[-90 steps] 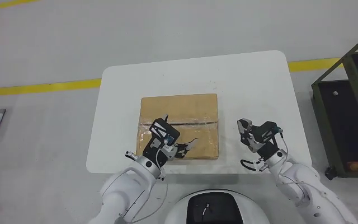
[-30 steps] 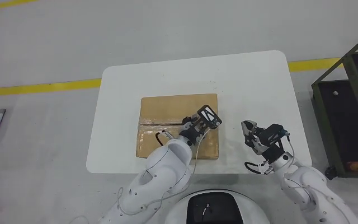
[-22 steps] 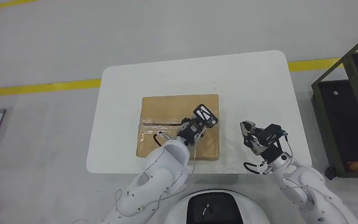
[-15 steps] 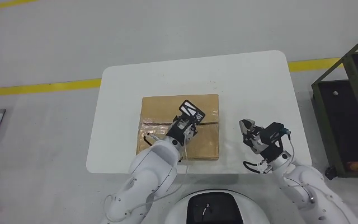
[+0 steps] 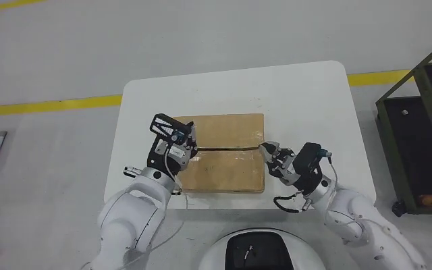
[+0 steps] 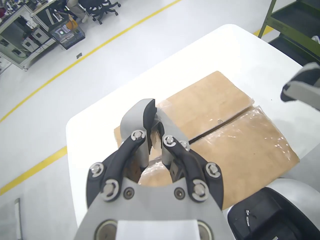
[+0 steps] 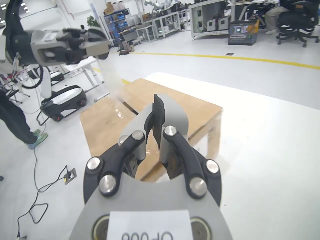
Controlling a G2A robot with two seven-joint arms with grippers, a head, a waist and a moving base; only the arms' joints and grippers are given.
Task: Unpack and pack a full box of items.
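The top view looks straight down from above the arms on the whole table (image 5: 304,88); the left wrist view sits close behind the left gripper (image 6: 154,112), the right behind the right gripper (image 7: 157,111), both slanting across the box (image 5: 223,172) from opposite sides; all three share its top; the right wrist view also catches the left gripper and its tape (image 7: 110,76).

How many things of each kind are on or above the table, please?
cardboard box: 1
clear tape strip: 1
grippers: 2, the left gripper and the right gripper
Total: 4
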